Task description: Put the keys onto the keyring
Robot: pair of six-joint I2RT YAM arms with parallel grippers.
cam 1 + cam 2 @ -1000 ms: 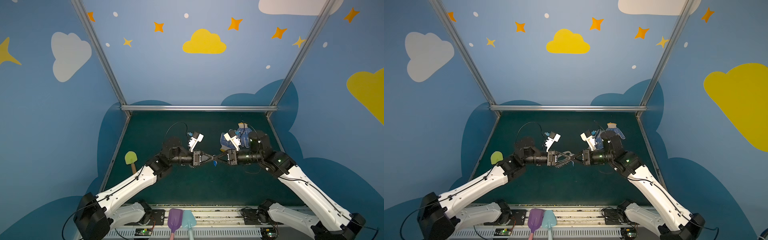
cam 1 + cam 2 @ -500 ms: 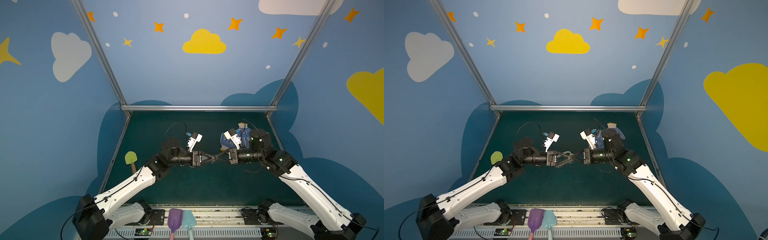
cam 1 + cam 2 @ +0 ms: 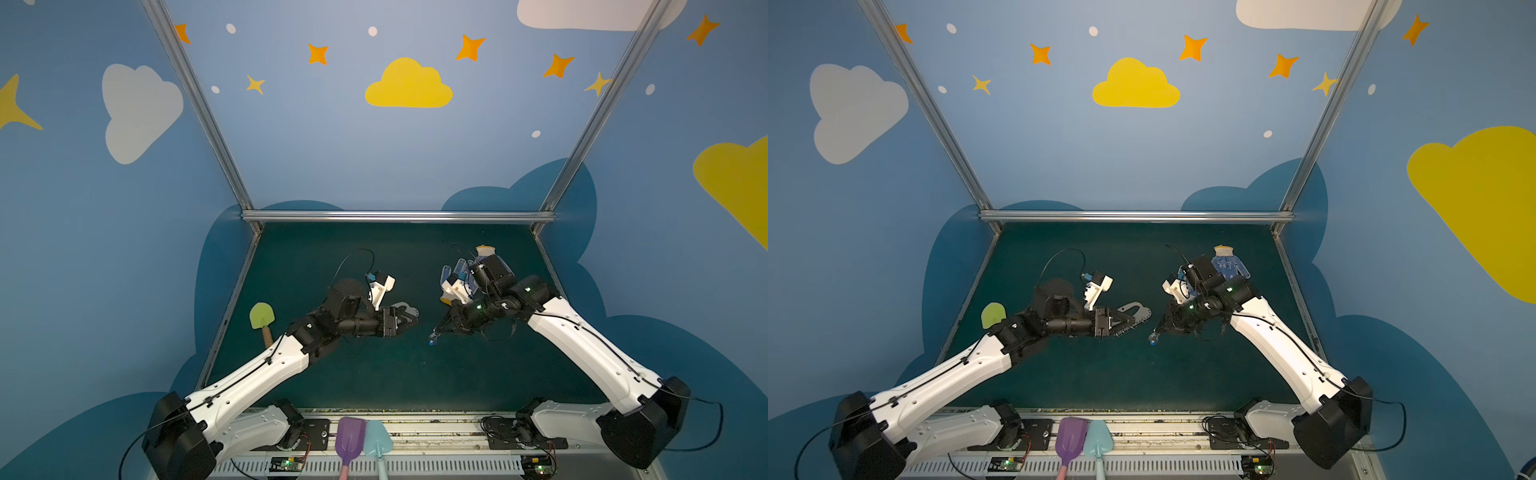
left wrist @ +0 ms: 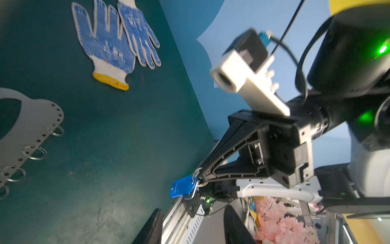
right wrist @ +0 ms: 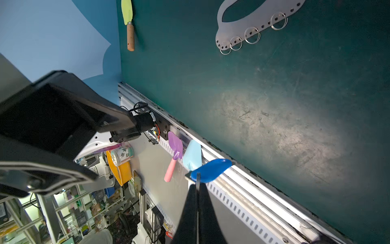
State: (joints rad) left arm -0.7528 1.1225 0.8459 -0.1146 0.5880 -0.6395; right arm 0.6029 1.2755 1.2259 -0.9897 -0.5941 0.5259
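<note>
The keyring [image 4: 39, 117] runs off the left wrist view's edge, so only part of it shows.

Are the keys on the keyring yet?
Not yet: the right hand pinches the keys, well apart from the keyring.

2 blue-dotted gloves [image 4: 114, 42] overlap on the green counter [image 3: 374, 374]; a lime trowel [image 3: 262, 316] lies far left; purple shovel [image 3: 350, 436] beside pale-blue shovel [image 3: 377, 438] in front.
</note>
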